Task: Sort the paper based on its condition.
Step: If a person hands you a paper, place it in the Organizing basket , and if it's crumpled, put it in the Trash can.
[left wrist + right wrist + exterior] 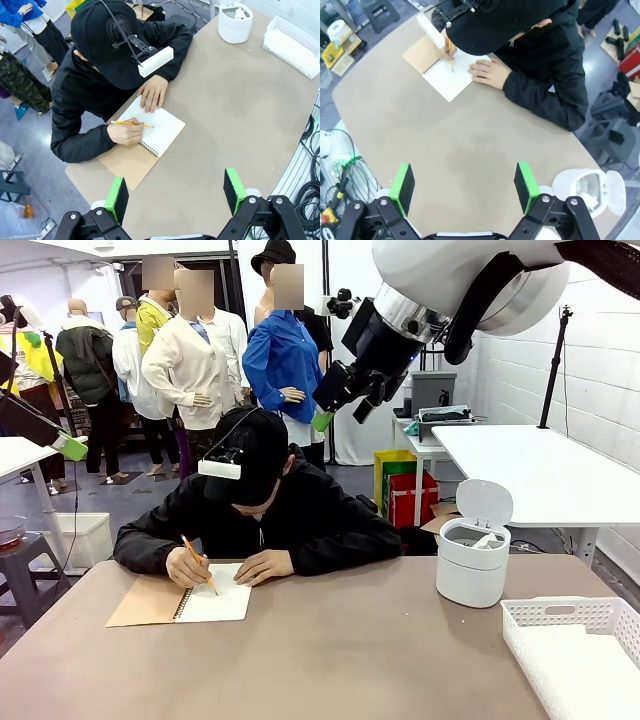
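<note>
A small crumpled white piece of paper (240, 12) lies inside the open white bin (234, 30), also seen from the front as the paper (486, 538). My left gripper (175, 196) hangs open and empty, high over the table's near edge. One of its green-padded fingers (68, 446) shows at the left edge of the front view. My right gripper (464, 187) is open and empty too, high above the table; from the front the right gripper (340, 412) hangs up and to the right of the person's head.
A person in black writes with an orange pencil (198, 565) in a tan-covered spiral notebook (150, 602) at the far left. The bin (472, 570) stands far right with its lid up. A white basket (610, 612) sits at the near right corner.
</note>
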Motion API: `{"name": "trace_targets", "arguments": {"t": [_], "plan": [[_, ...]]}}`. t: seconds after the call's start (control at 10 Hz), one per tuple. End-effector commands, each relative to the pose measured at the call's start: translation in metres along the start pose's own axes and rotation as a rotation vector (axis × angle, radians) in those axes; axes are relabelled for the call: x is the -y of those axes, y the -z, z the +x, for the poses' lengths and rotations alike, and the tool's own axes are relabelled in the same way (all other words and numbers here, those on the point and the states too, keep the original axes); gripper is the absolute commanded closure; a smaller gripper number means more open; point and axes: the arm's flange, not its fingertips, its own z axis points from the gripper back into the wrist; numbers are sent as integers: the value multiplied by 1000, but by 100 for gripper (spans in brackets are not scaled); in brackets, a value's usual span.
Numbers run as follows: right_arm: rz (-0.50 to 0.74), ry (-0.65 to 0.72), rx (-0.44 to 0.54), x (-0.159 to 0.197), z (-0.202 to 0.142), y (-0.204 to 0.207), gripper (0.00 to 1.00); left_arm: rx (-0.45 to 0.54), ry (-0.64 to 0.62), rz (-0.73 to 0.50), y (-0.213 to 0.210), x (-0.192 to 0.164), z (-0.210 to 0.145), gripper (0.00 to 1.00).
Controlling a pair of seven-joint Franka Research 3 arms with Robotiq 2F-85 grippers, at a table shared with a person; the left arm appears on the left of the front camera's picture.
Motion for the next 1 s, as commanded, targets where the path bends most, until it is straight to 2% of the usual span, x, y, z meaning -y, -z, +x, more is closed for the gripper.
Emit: {"name": "trace_targets", "arguments": {"t": [0.0,0.2,0.3,0.9], "plan": [[29,-27,28,-8,-5,-3,0,5,-3,3,0,-1,-1,0],[41,-26,11,-17,-6,-2,0,5,-3,3,0,-1,-1,0],[8,-16,7,-10,1,-3,0,5,-3,3,0,-1,-1,0],[8,-16,7,-10,1,-3,0,5,-3,3,0,-1,-1,0]]}}
